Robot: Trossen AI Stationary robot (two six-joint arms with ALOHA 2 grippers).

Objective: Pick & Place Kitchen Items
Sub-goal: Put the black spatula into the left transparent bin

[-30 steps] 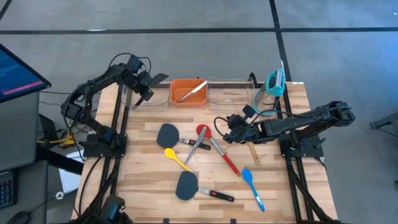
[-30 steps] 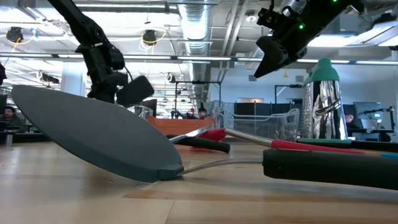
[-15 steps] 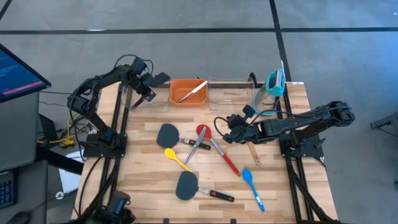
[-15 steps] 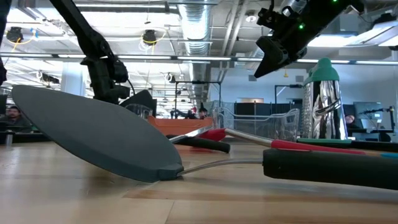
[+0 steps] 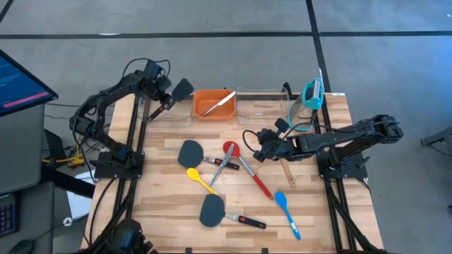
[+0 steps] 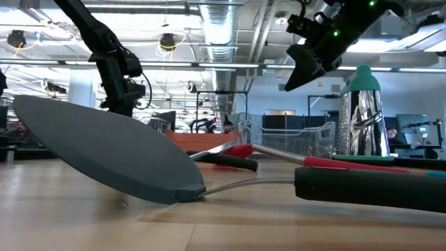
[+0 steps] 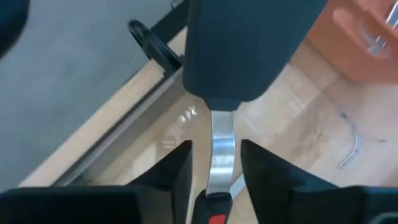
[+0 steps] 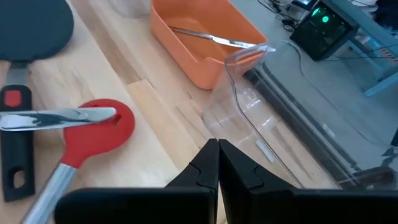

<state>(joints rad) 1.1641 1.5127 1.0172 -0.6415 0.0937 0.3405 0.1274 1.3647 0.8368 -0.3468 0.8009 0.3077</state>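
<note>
High view: left gripper [image 5: 164, 99] reaches toward 1 o'clock, a black spatula [image 5: 182, 87] beside the orange bin [image 5: 214, 104].

Left wrist view: fingers [image 7: 177, 171] parted, the spatula's shank between.

Right gripper [image 5: 258, 149], pinched shut, hovers mid-table.

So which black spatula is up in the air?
The black spatula between the left pincer fingers, over a clear bin by the orange bin. The other two lie on the table.

We see bright, even overhead light w/ soft shadows; ceiling lamps [image 6: 167, 42] glare in low view; near spatula [image 6: 104, 157] blurs, left wrist view soft.
</note>
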